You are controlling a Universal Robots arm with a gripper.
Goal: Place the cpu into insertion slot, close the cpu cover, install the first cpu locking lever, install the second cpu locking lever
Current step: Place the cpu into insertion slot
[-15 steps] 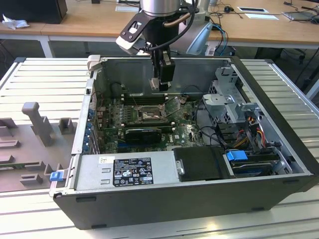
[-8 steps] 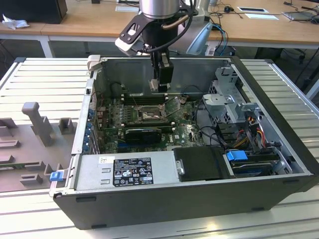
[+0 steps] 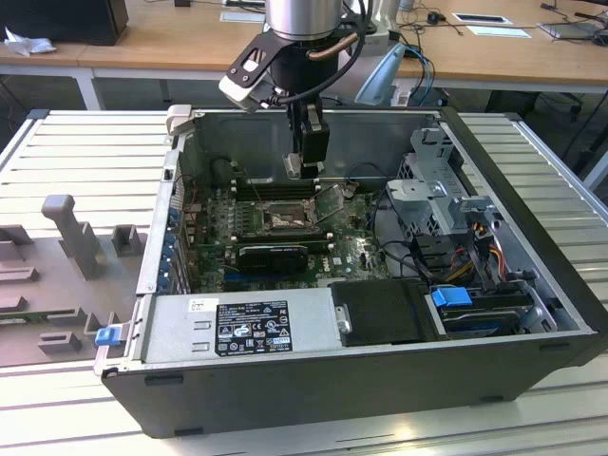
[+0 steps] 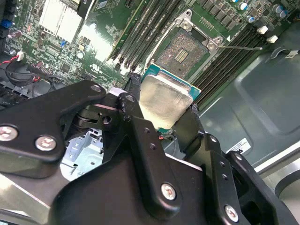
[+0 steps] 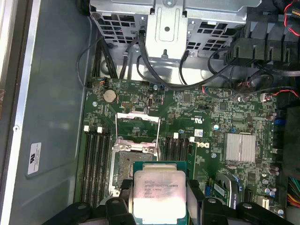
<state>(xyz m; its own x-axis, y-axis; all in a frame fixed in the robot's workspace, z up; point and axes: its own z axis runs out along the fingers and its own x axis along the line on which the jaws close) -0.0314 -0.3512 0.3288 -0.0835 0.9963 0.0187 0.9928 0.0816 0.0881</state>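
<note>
Black claw (image 4: 163, 112) closed on silvery square cpu (image 5: 159, 194) above dark insertion slot (image 4: 183, 54); silver cpu cover (image 5: 138, 116) apparently raised. Placement step; square alignment required.

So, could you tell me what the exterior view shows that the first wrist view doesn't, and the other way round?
From the exterior view you get the arm, the case from outside and the labelled power supply along its near wall. From the first wrist view you get the chip with its silvery top up close between black fingers, plus a coin battery. Both share the gripper, the green board, the open socket and its raised cover.
</note>
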